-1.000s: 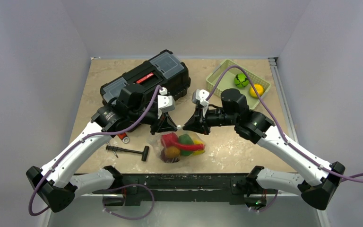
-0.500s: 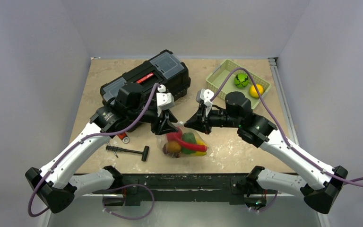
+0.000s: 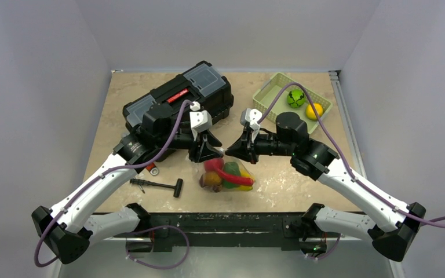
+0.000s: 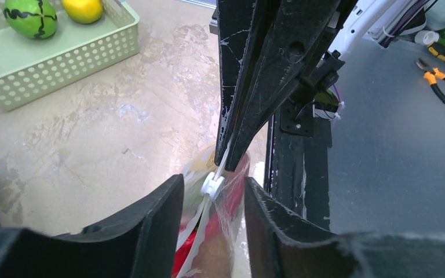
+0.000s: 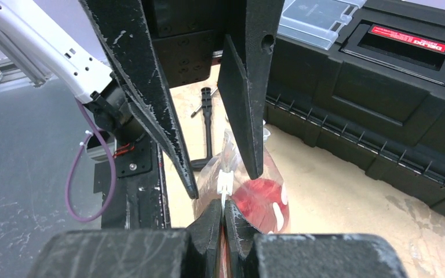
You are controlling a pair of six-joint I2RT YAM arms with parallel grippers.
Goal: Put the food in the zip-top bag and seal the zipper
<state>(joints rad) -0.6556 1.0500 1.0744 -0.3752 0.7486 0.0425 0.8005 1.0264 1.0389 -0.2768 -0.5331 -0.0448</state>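
Top view: the zip-top bag (image 3: 249, 176), filled with food (image 3: 229, 174), is seen on the table (image 3: 301, 174) between both grippers.
Right wrist view: the right gripper (image 5: 223, 209) is shown clamped on the zipper (image 5: 225, 180).
Left wrist view: the left gripper (image 4: 211, 200) is shown parted, straddling the bag's mouth, nothing gripped.

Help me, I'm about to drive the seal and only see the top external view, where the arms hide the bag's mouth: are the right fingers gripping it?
Observer: Yes. The right wrist view shows the right fingers shut on the zipper strip.
Operator: And the left?
Observer: In the left wrist view the left fingers stand open, with the white slider in the gap between them, apparently touching neither.
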